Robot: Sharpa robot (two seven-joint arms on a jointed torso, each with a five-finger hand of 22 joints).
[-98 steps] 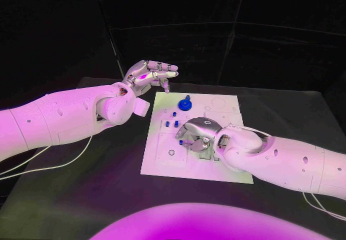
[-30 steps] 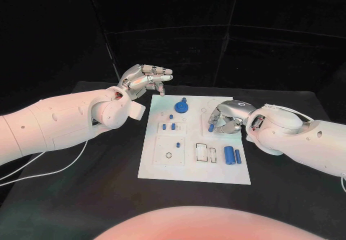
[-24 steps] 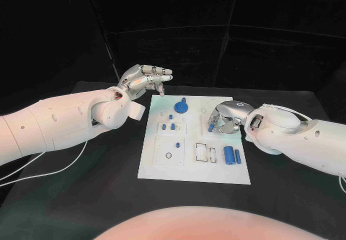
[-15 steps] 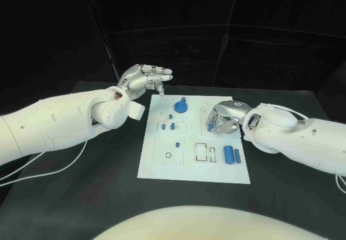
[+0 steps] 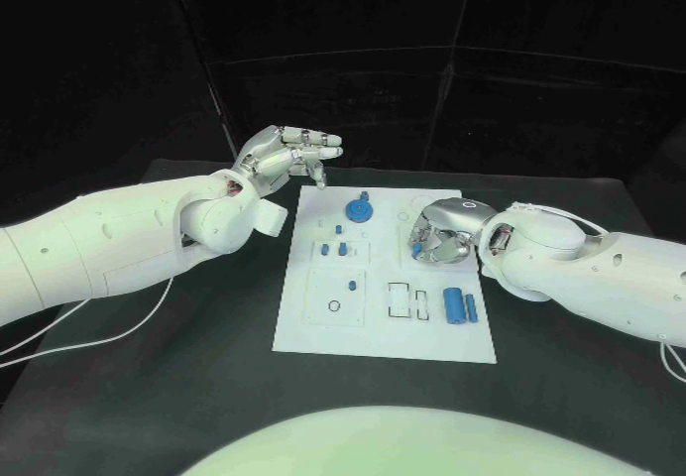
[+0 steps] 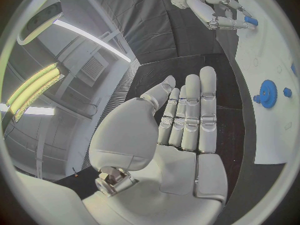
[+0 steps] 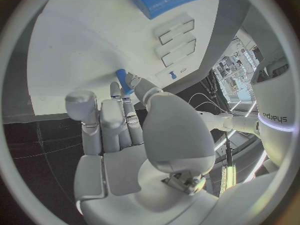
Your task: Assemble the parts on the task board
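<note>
My right robot hand (image 5: 442, 236) is over the right half of the task board (image 5: 384, 332), which lies flat in the middle of the black tabletop (image 5: 143, 377). Its fingers are curled in around a small blue peg (image 7: 123, 80); the right wrist view shows the peg pinched between the thumb and the fingertips (image 7: 115, 89), with its far end close to the board surface. I cannot tell whether the peg touches the board.

My left robot hand (image 5: 287, 154) is raised beyond the board's far left corner, above the tabletop. Its fingers (image 6: 190, 110) are extended, side by side, and hold nothing.

On the board:
- A blue gear (image 5: 358, 210) sits near the far edge, with a small blue knob (image 5: 366, 194) just beyond it.
- Several small blue pins (image 5: 337, 244) stand in the left column, nearer than the gear.
- A blue cylinder (image 5: 452, 304) lies on the near right part, with a thinner blue bar (image 5: 469, 306) just beside it.
- Two white rectangular recesses (image 5: 410, 300) lie to the left of the cylinder.
</note>
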